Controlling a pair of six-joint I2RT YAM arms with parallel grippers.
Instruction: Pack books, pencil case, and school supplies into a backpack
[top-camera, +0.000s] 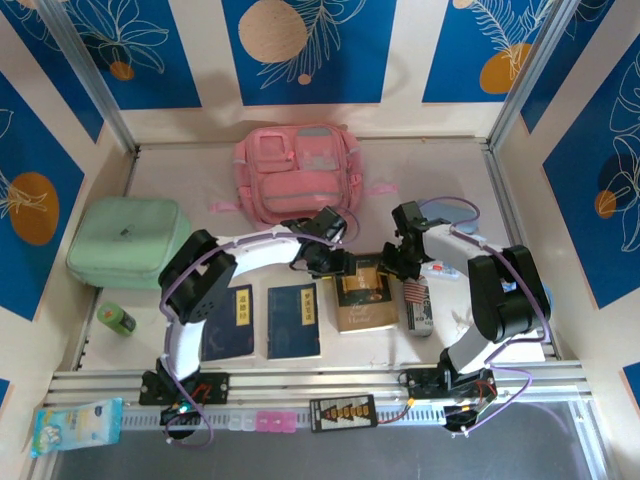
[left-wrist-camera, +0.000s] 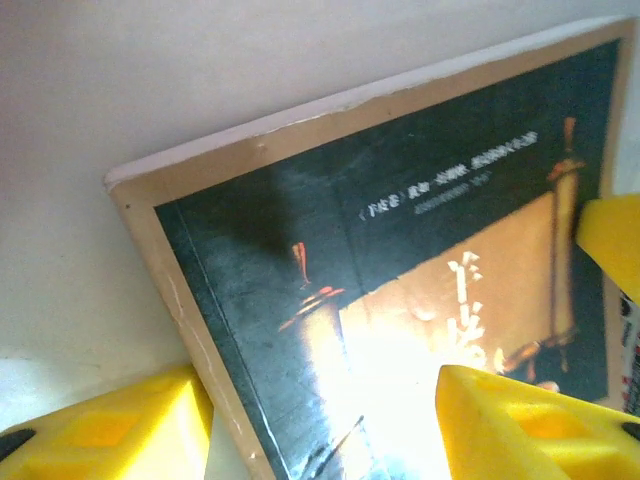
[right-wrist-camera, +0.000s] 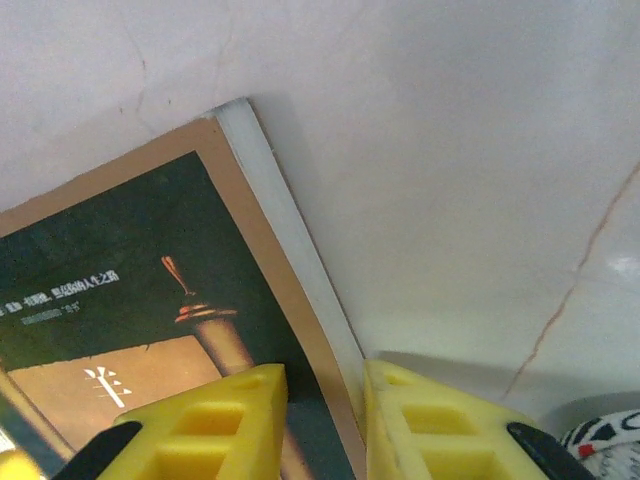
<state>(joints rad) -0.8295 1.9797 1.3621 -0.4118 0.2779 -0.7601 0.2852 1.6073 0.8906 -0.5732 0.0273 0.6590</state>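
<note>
Both of your arms reach in over the brown book, which lies flat on the worktop just in front of the pink backpack.

From the left wrist you see the left gripper open. Its yellow fingers stand wide apart across the book's left edge, one over the bare worktop and the other above the cover. In the top view this gripper sits at the book's far left corner.

From the right wrist, the right gripper is drawn in narrow around the book's right edge. One finger is over the cover and the other is beside the white page edge. You cannot tell from here whether it actually clamps the book (the gap is narrow, with the border and page edge in it). From above it is at the far right corner.

The two blue books lie side by side to the left of the brown one, near your left arm's base. The red-and-white striped pack lies just beside the brown book's right edge, with the white card a little further right.

The green cylinder lies well off to the left, in front of the mint-green case. The blue tissue pack is on the rail at the near left corner.
</note>
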